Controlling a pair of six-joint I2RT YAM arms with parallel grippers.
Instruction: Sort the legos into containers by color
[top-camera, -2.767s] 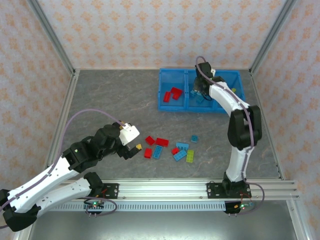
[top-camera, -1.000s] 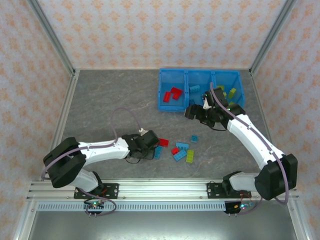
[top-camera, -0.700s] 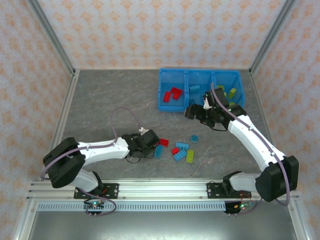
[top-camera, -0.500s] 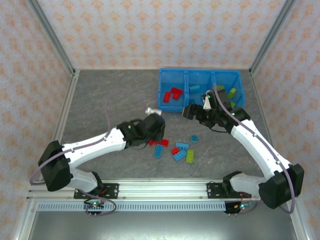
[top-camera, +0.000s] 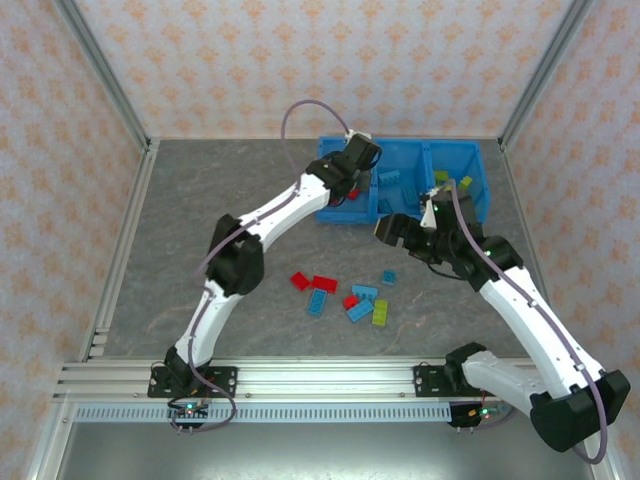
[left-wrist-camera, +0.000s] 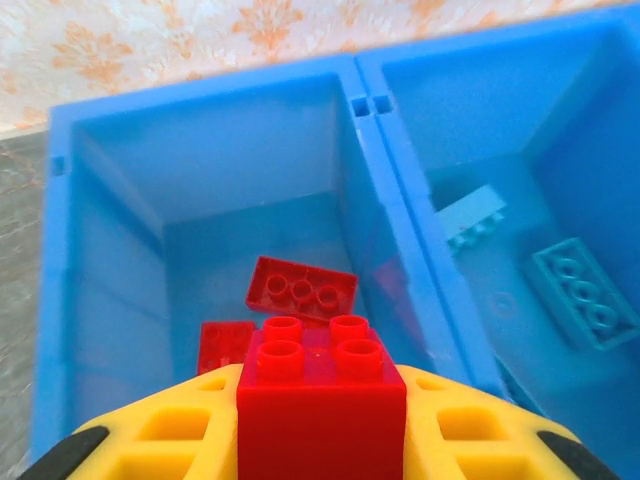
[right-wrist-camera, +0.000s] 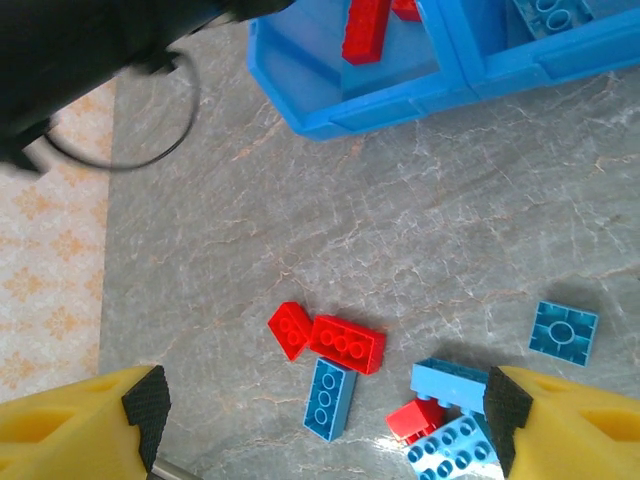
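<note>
up and across swings the left gripper (top-camera: 358, 160) from the loose legos (top-camera: 352, 297) on the desk (top-camera: 200, 220) — now it's over the left compartment (left-wrist-camera: 110, 230) of the blue bin (top-camera: 340, 214), clamped on a red brick (left-wrist-camera: 320, 400), with more red bricks (left-wrist-camera: 302, 288) lying inside. right gripper (top-camera: 392, 232) hangs wide open and empty above those legos.

The long blue bin (top-camera: 340, 213) sits at 1 o'clock on the worktop (top-camera: 220, 220). Its left box holds red bricks (left-wrist-camera: 302, 290), the middle box light blue bricks (left-wrist-camera: 585, 305), and the right box yellow-green bricks (top-camera: 465, 184). The left end effector (left-wrist-camera: 320, 440) pinches a red brick (left-wrist-camera: 320, 395) above the left box. Loose bricks (top-camera: 324, 284) in red, blue and green lie flat near 6 o'clock.
</note>
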